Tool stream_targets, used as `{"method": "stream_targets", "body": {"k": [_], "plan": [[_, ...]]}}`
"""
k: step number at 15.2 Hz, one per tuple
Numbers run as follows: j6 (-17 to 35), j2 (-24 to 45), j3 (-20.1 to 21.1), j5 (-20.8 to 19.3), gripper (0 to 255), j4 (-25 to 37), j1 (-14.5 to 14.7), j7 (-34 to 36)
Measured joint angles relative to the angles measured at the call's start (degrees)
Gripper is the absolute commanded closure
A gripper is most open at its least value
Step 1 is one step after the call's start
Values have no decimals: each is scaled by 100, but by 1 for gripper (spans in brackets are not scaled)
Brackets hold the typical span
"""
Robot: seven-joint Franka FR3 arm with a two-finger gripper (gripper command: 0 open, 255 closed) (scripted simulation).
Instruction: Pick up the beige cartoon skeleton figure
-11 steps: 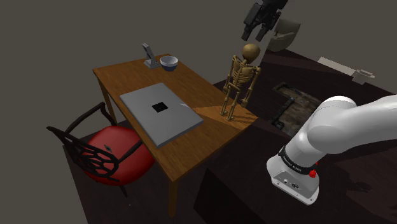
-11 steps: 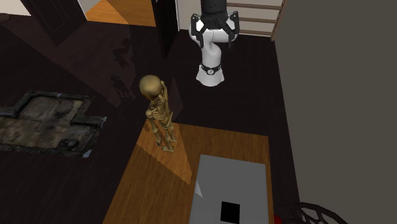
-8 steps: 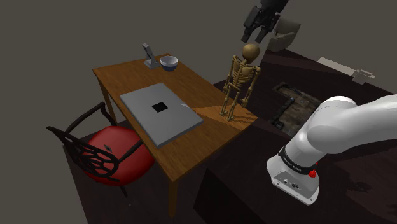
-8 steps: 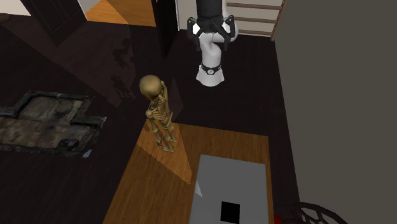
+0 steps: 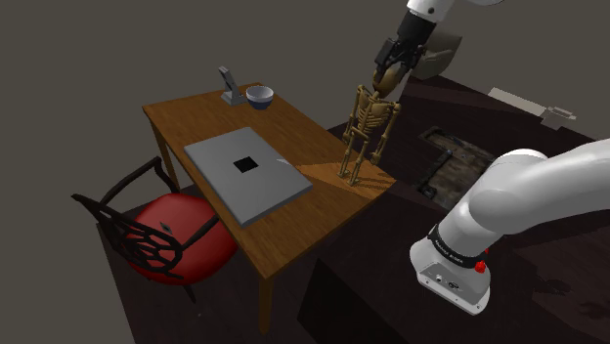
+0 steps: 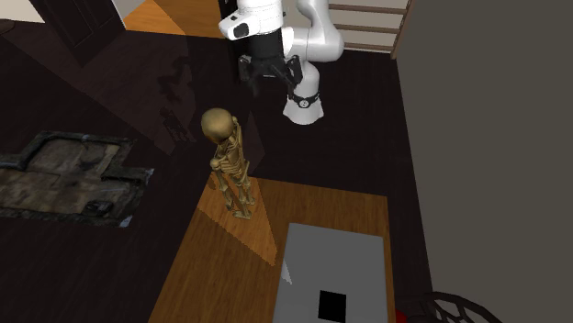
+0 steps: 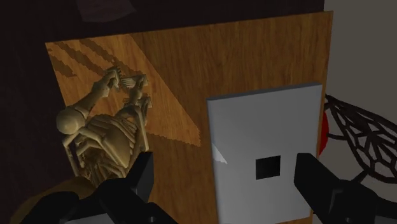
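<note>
The beige skeleton figure [image 5: 370, 127] stood upright near a corner of the wooden worktop [image 5: 196, 122], at 3 o'clock from a flat grey slab [image 5: 244, 176] in the shoulder view. The black tool [image 5: 388, 70] hung close at 12 o'clock over its skull, 2 fingers spread wide and holding nothing. The figure stood beside 1 finger, not between them.

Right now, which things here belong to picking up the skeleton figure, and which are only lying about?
For the job:
beige skeleton figure, upright on the wooden table
open tool, up by its head

Just lying about:
flat grey slab
bowl
small grey stand
red-seated chair
</note>
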Motion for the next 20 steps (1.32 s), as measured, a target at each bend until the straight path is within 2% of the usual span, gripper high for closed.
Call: {"method": "stream_targets", "body": {"k": [11,19,20], "plan": [[995,1240,-974,-284,0,-97,-436,-757],[1654,1540,-1120,-250,0,-488,-445,-909],[1682,1547,-1121,-248,255,-509,-444,-910]]}}
